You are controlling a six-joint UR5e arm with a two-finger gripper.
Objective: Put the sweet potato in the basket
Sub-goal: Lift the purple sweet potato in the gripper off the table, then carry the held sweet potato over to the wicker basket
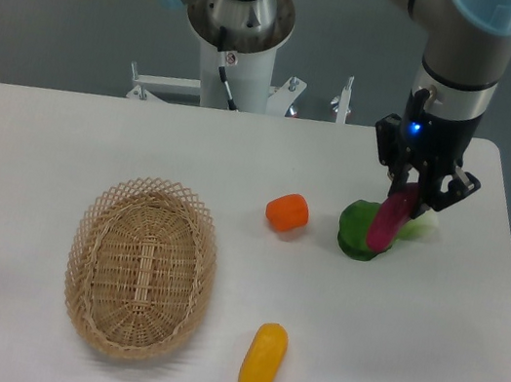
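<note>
Basket (141, 268) occupies the left part of the table (38, 133). It is oval, woven from light tan wicker, with an open lattice rim. Its interior shows only the woven floor; nothing lies in it.

Right of the basket, near the table centre, sits a short orange chunk (287, 213). It is apart from the basket and from every other item. Toward the front edge, below the chunk, lies a yellow-orange oblong vegetable (261, 366), its long axis running roughly front to back. It is near the basket's right rim but does not touch it.

Further right is a green leafy vegetable (359, 231), dark green on the left and paler toward the right. The sweet potato (390, 223) hangs in front of it, tilted, upper end in the gripper (415, 194) and lower tip over the green vegetable. Contact between tip and green vegetable cannot be determined. The gripper's two fingers are clamped on the sweet potato's upper end. A blue light shows on the wrist above the fingers.

The table is white and matte. Behind it stands the arm's white pedestal (233, 49) on a grey floor.
</note>
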